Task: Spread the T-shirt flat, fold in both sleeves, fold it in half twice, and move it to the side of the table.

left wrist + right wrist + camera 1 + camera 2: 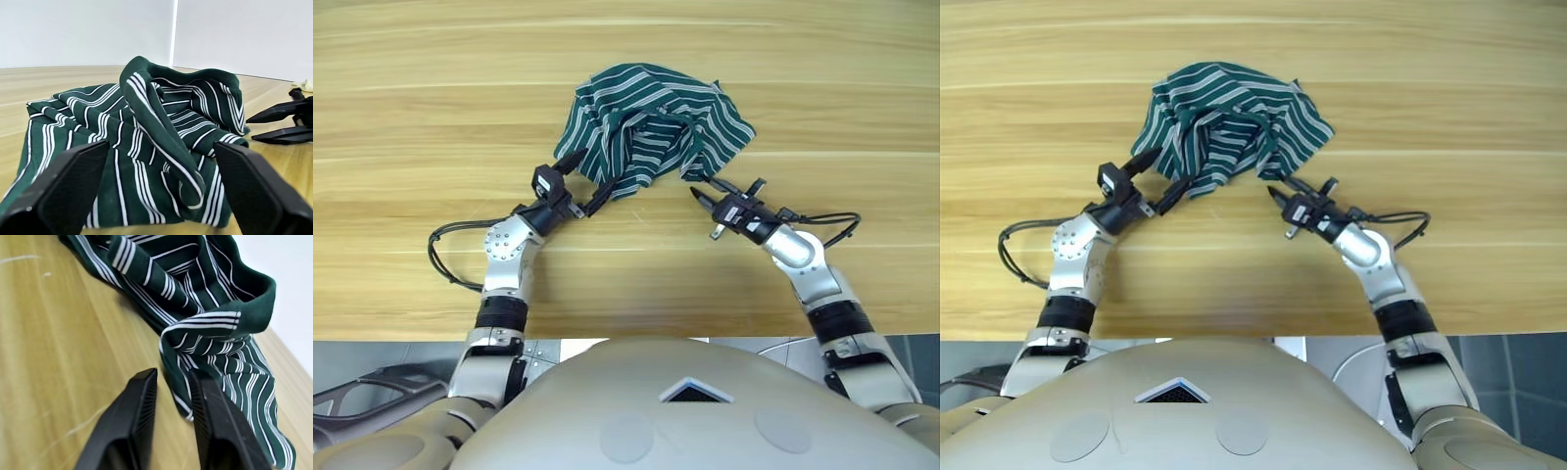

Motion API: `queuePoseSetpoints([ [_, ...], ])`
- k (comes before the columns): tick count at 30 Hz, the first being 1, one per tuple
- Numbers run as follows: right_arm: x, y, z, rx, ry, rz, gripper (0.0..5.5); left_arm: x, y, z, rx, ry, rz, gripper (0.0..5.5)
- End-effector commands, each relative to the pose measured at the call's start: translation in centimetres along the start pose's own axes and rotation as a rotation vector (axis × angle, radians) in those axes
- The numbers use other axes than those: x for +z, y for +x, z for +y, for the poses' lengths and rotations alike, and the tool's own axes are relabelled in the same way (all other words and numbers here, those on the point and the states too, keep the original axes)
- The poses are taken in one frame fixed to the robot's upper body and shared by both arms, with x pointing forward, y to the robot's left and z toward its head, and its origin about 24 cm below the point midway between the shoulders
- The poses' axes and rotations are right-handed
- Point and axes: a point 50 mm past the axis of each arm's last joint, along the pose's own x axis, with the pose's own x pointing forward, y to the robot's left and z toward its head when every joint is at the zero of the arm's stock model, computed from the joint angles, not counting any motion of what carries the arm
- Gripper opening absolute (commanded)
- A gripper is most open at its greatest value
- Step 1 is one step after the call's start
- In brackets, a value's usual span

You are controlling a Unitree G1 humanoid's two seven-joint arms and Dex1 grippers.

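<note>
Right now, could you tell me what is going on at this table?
The robot is at the start of folding a green striped T-shirt, which lies crumpled in a heap on the wooden table. Its left gripper is open at the heap's near left edge, and its right gripper, narrowly open, sits at the near right edge. Nothing is spread flat yet.

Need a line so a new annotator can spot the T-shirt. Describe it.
Start at the wooden table and look to its centre. The T-shirt is the crumpled heap between the left gripper and right gripper: dark green with thin white stripes, the sole cloth on the wood.
</note>
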Motion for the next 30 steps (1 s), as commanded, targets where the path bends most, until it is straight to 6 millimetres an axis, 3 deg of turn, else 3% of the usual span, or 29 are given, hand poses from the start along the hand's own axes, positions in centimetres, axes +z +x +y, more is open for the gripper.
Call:
queuePoseSetpoints([
  [1, -1.2, 0.3, 2.0, 0.074, 0.009, 0.090, 1.21, 0.0, 0.3, -0.1, -0.010, 0.002, -0.003, 3.98],
  [11, -1.6, 1.4, 2.6, 0.081, -0.018, 0.109, 1.21, -0.2, 0.4, 0.0, -0.012, -0.002, 0.003, 3.98],
  [17, -1.6, 1.6, 2.8, 0.089, -0.017, 0.108, 1.18, -0.3, 0.5, 0.2, -0.004, 0.002, 0.004, 3.01],
  [24, -1.8, 1.5, 2.9, 0.089, -0.012, 0.109, 0.02, -0.3, 0.5, 0.0, -0.022, 0.000, -0.004, 1.84],
  [30, -1.9, 1.4, 2.7, 0.087, -0.013, 0.111, 0.00, -0.3, 0.5, 0.0, -0.013, 0.002, -0.011, 0.96],
])
